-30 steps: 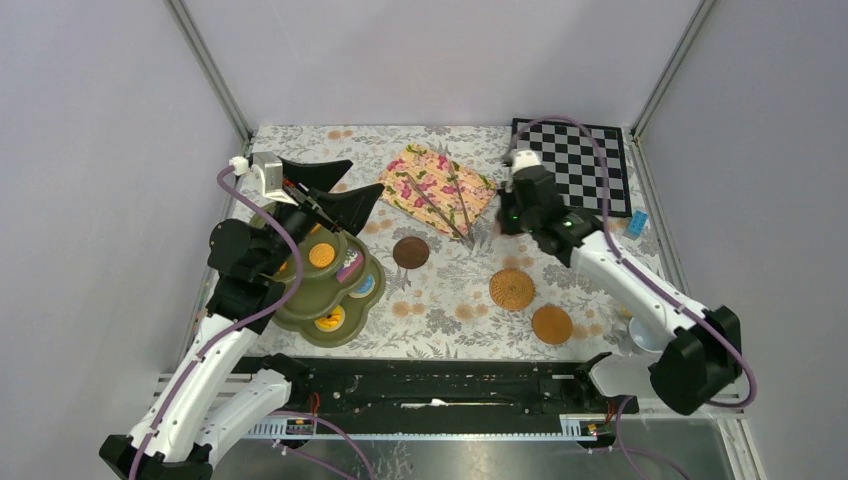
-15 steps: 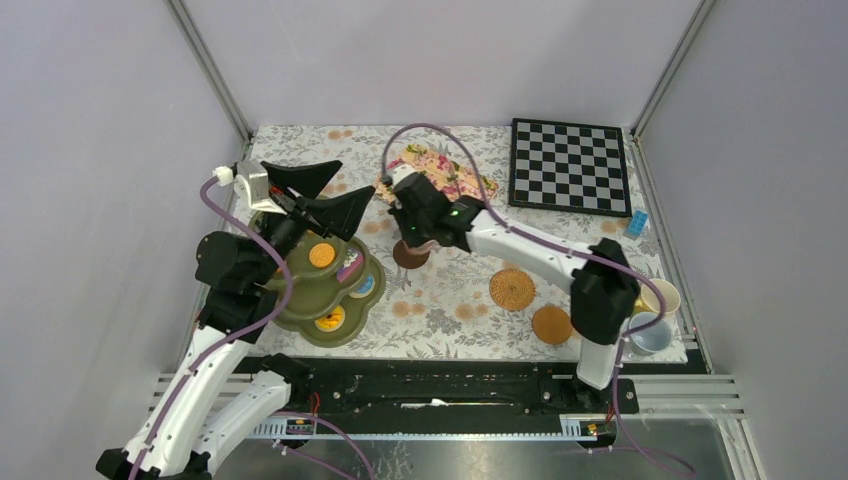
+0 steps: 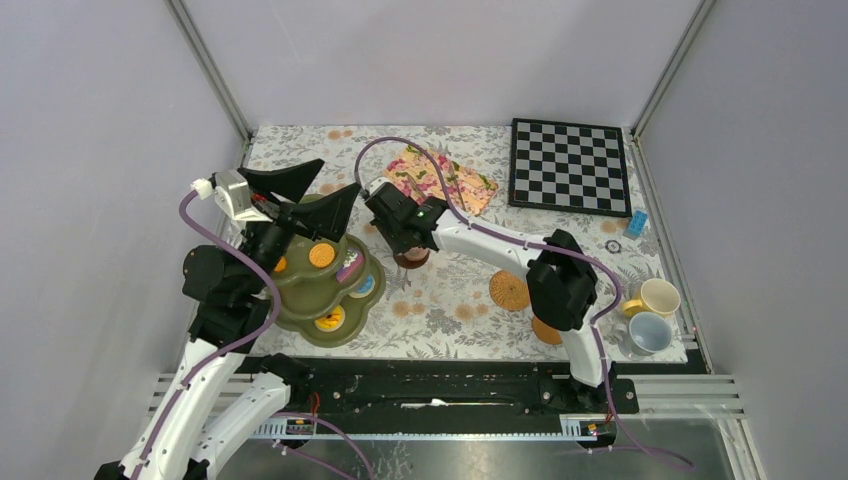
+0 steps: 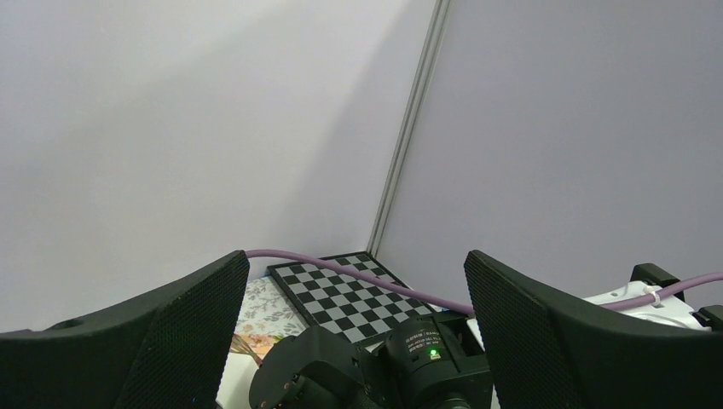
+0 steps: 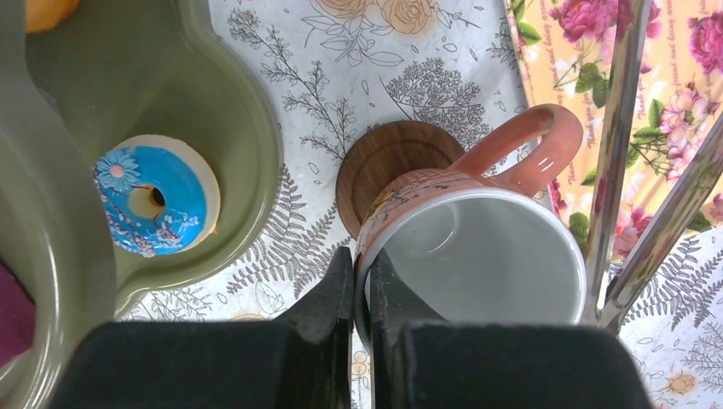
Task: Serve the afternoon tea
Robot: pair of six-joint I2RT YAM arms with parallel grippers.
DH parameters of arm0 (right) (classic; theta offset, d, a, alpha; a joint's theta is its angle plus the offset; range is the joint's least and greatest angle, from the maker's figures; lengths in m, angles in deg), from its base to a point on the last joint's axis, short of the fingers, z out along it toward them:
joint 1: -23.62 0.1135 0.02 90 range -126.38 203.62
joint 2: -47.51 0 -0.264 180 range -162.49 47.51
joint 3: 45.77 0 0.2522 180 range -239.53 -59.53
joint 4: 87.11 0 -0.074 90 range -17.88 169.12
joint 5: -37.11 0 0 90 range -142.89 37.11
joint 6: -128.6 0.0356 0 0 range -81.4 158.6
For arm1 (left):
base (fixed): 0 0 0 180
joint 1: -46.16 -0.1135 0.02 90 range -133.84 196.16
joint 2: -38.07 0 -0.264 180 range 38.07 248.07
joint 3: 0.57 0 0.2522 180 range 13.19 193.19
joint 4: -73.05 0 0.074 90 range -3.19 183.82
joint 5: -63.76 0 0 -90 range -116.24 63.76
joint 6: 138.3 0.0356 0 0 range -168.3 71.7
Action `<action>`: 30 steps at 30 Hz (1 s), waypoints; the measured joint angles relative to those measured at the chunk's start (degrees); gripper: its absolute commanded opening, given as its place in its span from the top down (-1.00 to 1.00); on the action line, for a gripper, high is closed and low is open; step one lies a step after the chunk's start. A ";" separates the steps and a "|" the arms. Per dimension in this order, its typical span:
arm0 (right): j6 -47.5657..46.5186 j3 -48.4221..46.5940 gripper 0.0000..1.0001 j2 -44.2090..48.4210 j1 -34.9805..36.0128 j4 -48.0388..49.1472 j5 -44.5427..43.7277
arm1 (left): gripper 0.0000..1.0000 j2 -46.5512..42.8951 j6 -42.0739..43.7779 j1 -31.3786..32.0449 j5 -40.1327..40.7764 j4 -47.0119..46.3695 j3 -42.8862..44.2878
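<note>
Since a second ago the right claw (image 5: pixel 362 294) has swung from the chessboard (image 3: pixel 570 165) side across the table to the middle, carrying the pink mug (image 5: pixel 473 247). Its fingers are pinched narrow on the mug's rim, one inside and one outside the wall. The mug hangs tilted with its handle pointing away, its base over the dark coaster (image 5: pixel 384 158); whether it touches cannot be told. Just left of the coaster stands the green stand (image 3: pixel 298 298), with a blue doughnut (image 5: pixel 153 204) on its lowest tier and an orange biscuit (image 3: pixel 322 255) higher up. Metal tongs (image 5: pixel 622 162) lie on the flowered cloth (image 3: pixel 462 186) beside the mug. The left claw (image 3: pixel 336 180) hangs above the stand, jaws wide and holding nothing. The yellow mug (image 3: pixel 657 297) and pale blue mug (image 3: pixel 650 332) sit together near the right edge, and a woven coaster (image 3: pixel 508 290) lies between them and the stand.
</note>
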 measured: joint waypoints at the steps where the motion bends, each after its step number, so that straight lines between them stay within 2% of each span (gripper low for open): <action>1: -0.11 -0.07 1.00 -0.11 -0.02 -0.28 -0.02 | -0.98 -0.02 0.00 0.00 0.00 0.02 0.00; 28: -0.55 -2.60 0.99 -3.17 -0.07 -0.63 1.16 | -0.98 0.26 0.02 0.00 -0.02 0.24 0.00; 30: -0.55 -2.64 0.71 -3.19 -0.07 -0.61 1.16 | -0.98 0.26 0.02 0.00 -0.04 0.24 0.00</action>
